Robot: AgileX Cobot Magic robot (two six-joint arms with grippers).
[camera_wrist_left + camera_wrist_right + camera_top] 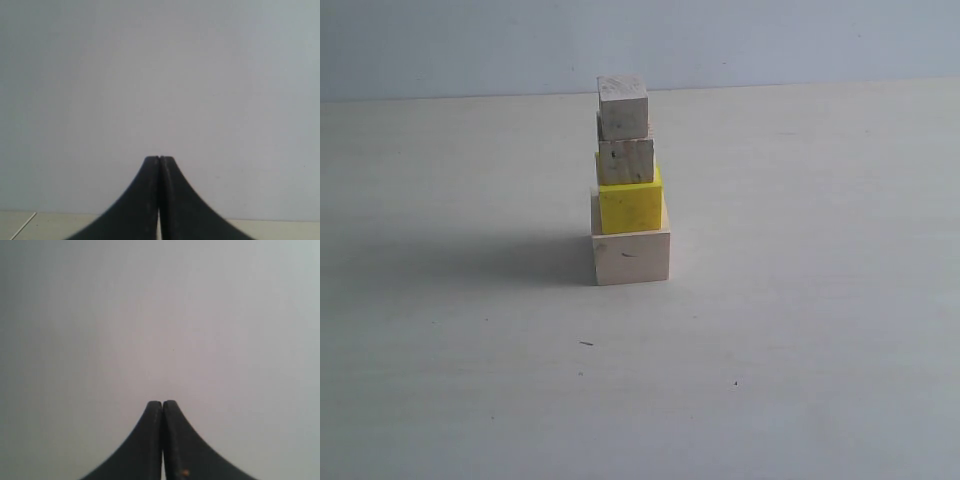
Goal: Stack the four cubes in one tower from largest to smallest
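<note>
Standing mid-tabletop [800,380], the tower [628,190] holds all 4 cubes, largest to smallest; nothing appears left. Left end effector [159,161] and right end effector [162,405] are closed, empty, facing a wall.

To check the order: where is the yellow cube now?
Exterior view, centre: the yellow cube sits on the large wooden cube, directly under a small wooden cube.

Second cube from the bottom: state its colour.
Bright yellow cube, seen best in the exterior view.
</note>
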